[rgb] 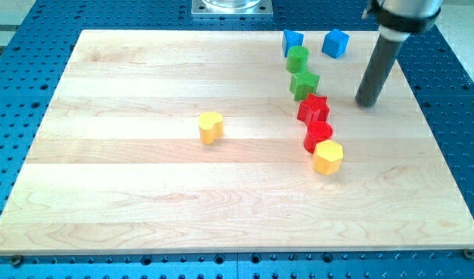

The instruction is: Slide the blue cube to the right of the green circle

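Note:
The blue cube (336, 43) sits near the view's top right of the wooden board (144, 194). The green circle (297, 58) lies to its lower left, touching another blue block (292, 41) above it. My tip (366, 103) rests on the board below and to the right of the blue cube, well apart from it, and to the right of the green star-shaped block (303, 84).
Below the green circle runs a chain of blocks: the green star block, a red star (313, 108), a red round block (317, 135) and a yellow hexagon (328, 156). A yellow heart-shaped block (211, 126) sits alone mid-board. The blue perforated table (454, 116) surrounds the board.

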